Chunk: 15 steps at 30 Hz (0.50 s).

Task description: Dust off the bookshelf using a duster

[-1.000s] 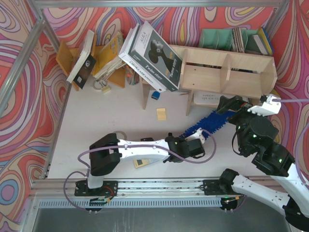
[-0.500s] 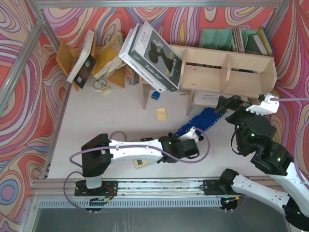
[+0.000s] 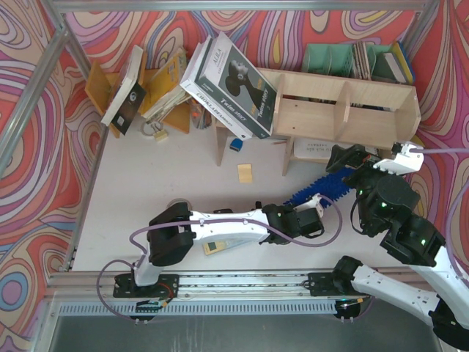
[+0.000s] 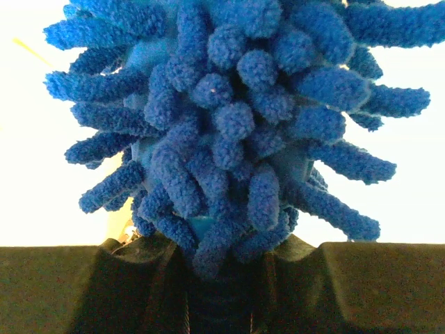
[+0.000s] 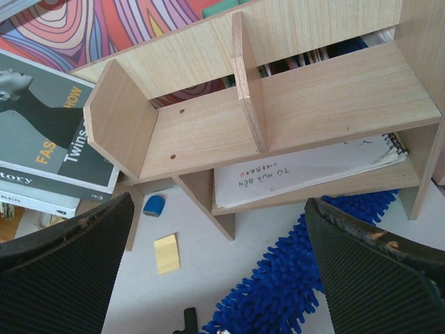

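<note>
Left of the bookshelf (image 3: 344, 110): a rack of leaning books (image 3: 139, 88). A stack of black-and-white books (image 3: 231, 84) tips against its left end. In front of it: a blue block (image 3: 235, 144) and a yellow note (image 3: 245, 173). The left hand (image 3: 311, 218), well in front, pinches the duster (image 3: 326, 189), whose tip lies near the bookshelf's right foot. The right hand (image 3: 344, 158) is spread wide above that tip. The duster has shifted right since the earlier frame. White counter (image 3: 161, 176); swirl-patterned walls (image 3: 29, 110).

The left arm (image 3: 227, 224) and right arm (image 3: 399, 202) have white links and black joint housings. A lilac cable (image 3: 134, 236) runs along the left; black ribbed pads (image 5: 62, 271) line the right gripper (image 5: 219, 236).
</note>
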Each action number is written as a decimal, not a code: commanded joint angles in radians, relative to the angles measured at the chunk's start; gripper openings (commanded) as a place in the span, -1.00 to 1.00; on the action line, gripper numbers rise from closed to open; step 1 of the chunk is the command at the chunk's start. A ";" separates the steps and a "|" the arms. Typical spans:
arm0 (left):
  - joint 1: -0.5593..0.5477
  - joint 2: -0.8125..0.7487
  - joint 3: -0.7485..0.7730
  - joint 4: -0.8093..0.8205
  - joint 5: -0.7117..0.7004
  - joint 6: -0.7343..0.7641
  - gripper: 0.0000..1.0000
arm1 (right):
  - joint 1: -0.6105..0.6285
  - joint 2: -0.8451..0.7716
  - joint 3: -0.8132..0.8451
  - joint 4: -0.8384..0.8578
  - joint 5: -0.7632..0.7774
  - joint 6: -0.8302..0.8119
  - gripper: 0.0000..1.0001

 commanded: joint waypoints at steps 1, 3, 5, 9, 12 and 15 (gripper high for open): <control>-0.007 0.007 0.035 0.054 0.004 0.028 -1.00 | -0.001 0.002 0.001 0.025 0.021 -0.016 0.97; -0.007 0.005 0.014 0.040 0.011 0.019 -1.00 | 0.000 0.000 -0.001 0.025 0.023 -0.016 0.97; -0.007 0.003 -0.014 0.033 0.006 0.003 -1.00 | -0.001 -0.001 -0.006 0.028 0.022 -0.016 0.97; -0.004 0.014 -0.049 0.028 0.010 -0.024 -1.00 | 0.000 -0.002 -0.016 0.033 0.018 -0.009 0.97; -0.002 0.039 -0.031 0.005 0.020 -0.027 -1.00 | -0.001 -0.001 -0.015 0.030 0.015 -0.007 0.97; -0.001 0.067 0.010 -0.020 0.028 -0.021 -1.00 | 0.000 -0.003 -0.010 0.024 0.017 -0.007 0.97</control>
